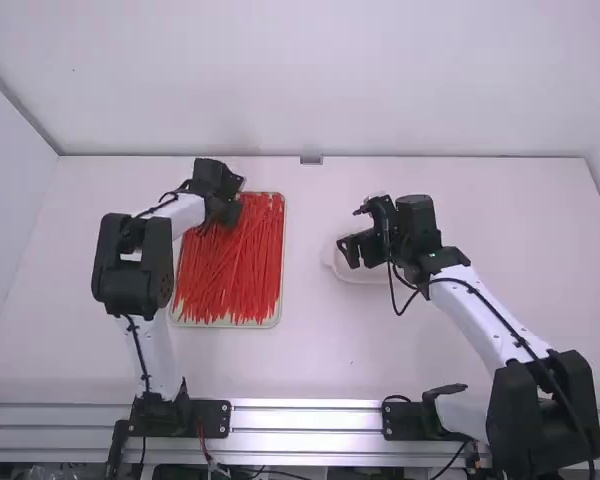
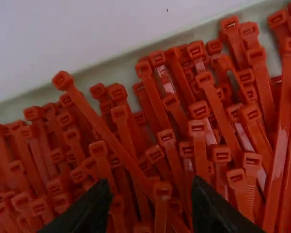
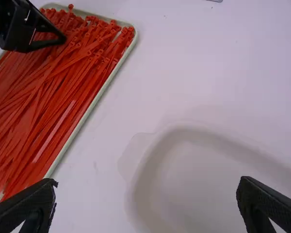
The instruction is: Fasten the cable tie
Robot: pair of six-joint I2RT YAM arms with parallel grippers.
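1. The cable ties (image 1: 230, 262) lay heaped in a pale tray (image 3: 91, 108) on the white surface (image 1: 480, 200). Their heads were bunched at the far end, where a single tie could be taken by its head.
2. Our left hand (image 2: 150, 191) hung low over those heads with its fingers apart around a few ties and gripping nothing. We judged it was singling one out.
3. Our right hand (image 3: 146, 189) hovered wide open and empty above a shallow white dish (image 3: 184, 160) near the tray, probably placed to catch the tie's tail for threading.
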